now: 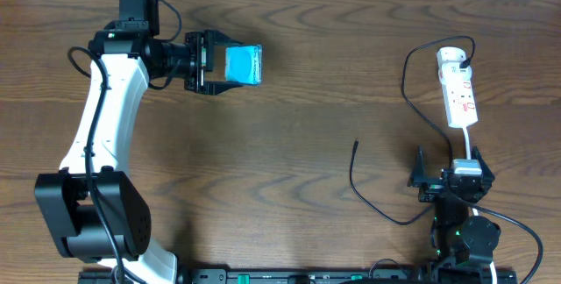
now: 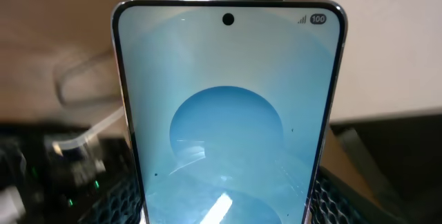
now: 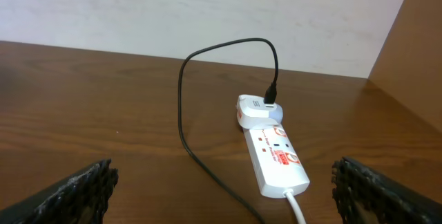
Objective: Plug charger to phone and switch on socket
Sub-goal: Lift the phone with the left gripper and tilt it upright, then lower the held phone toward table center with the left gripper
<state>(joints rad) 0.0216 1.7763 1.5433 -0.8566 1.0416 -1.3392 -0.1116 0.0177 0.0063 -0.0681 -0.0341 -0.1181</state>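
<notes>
The left gripper (image 1: 226, 63) is gripping the small rectangular smartphone with the lit teal-and-white screen (image 2: 228, 127), jaws closed against its lower sides, over the left part of the brown wooden table (image 1: 307, 100). The right gripper (image 3: 222, 179) is hovering with jaws spread wide and nothing between them, facing the narrow white power strip with red switch marks (image 3: 276, 156). The long thin black charger cable (image 3: 180, 106) is running from a white adapter (image 3: 254, 108) on the strip. Its free plug tip (image 1: 355, 144) is lying unheld on the table, well apart from the phone.

Risks: the thin tip may slip or twist when pinched. The phone's port is not showing, so alignment may fail.
</notes>
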